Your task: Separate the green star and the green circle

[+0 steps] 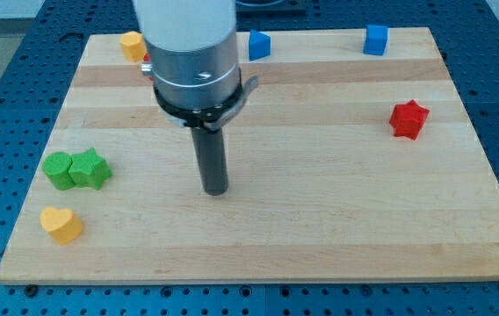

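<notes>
The green circle (57, 169) and the green star (90, 168) sit touching side by side near the board's left edge, the circle on the left. My tip (216, 190) stands on the board to the right of the star, well apart from it.
A yellow heart (61, 224) lies below the green pair. A yellow block (132, 45) and a red block (147, 54), mostly hidden behind the arm, sit at the top left. Two blue blocks (259, 45) (375, 39) lie along the top. A red star (408, 119) is at the right.
</notes>
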Robot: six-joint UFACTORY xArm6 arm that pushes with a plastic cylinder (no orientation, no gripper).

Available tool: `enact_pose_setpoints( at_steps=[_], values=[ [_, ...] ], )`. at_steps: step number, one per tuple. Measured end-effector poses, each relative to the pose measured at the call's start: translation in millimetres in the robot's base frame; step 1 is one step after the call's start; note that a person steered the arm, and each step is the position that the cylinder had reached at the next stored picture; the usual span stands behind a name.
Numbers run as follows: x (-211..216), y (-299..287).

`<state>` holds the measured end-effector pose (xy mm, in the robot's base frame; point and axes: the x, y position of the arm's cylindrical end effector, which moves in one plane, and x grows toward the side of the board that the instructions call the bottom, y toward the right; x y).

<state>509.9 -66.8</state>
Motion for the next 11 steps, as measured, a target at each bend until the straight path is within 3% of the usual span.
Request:
enact_pose_setpoints(
  at_steps=[4, 7, 9, 11],
  values=[
    [-2, -80],
    [29, -131],
    [-15, -172],
    [-35, -163]
  ],
)
